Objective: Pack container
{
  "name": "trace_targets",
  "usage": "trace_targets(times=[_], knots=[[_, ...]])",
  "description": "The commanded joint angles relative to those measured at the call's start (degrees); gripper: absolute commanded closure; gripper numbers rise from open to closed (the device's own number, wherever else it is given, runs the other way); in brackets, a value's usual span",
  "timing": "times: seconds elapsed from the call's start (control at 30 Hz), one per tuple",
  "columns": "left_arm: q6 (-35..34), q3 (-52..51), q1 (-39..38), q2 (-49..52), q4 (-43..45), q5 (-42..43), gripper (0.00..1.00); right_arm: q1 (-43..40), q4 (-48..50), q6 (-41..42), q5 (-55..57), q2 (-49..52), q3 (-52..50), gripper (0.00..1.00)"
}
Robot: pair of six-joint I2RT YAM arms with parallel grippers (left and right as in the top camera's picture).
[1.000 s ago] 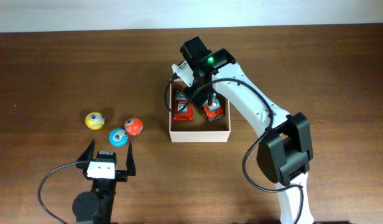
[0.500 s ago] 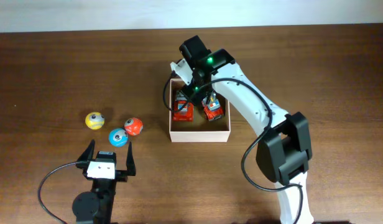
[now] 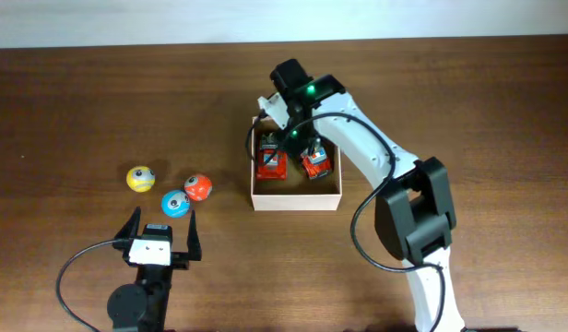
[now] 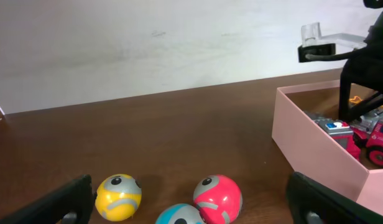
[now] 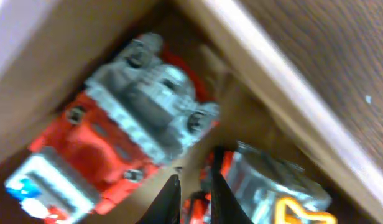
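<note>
The container (image 3: 295,202) is a shallow white box with a tan inside, at mid table. Two red and grey toy trucks (image 3: 270,160) (image 3: 316,165) lie side by side in it. My right gripper (image 3: 298,141) reaches down inside it between them. In the right wrist view its fingers (image 5: 171,198) stand almost together, shut (image 5: 194,186), between the left truck (image 5: 129,137) and the right truck (image 5: 266,180). A bit of red shows in the slit; whether it is gripped I cannot tell. My left gripper (image 3: 162,224) rests wide open near the front left, holding nothing.
Three face-painted balls lie left of the container: yellow (image 3: 140,178), blue (image 3: 175,203), red (image 3: 198,187). In the left wrist view they sit just ahead of the open gripper (image 4: 194,199), with the container's pale wall (image 4: 316,146) at right.
The right gripper closed the last bit inside the container and its arm shifted slightly. The left arm, the balls and the trucks stayed put.
</note>
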Motion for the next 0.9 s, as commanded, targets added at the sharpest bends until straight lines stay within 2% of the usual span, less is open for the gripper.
trace_targets(times=[0.0,0.87], knots=[[0.9,-0.3,0.1,-0.4,-0.1,-0.4,0.01,-1.9,0.2,-0.6,-0.7,0.3,-0.1,0.88],[0.9,-0.3,0.1,-0.4,-0.1,-0.4,0.01,-3.3,0.6,1.2,2.8,0.4,-0.1,0.88]])
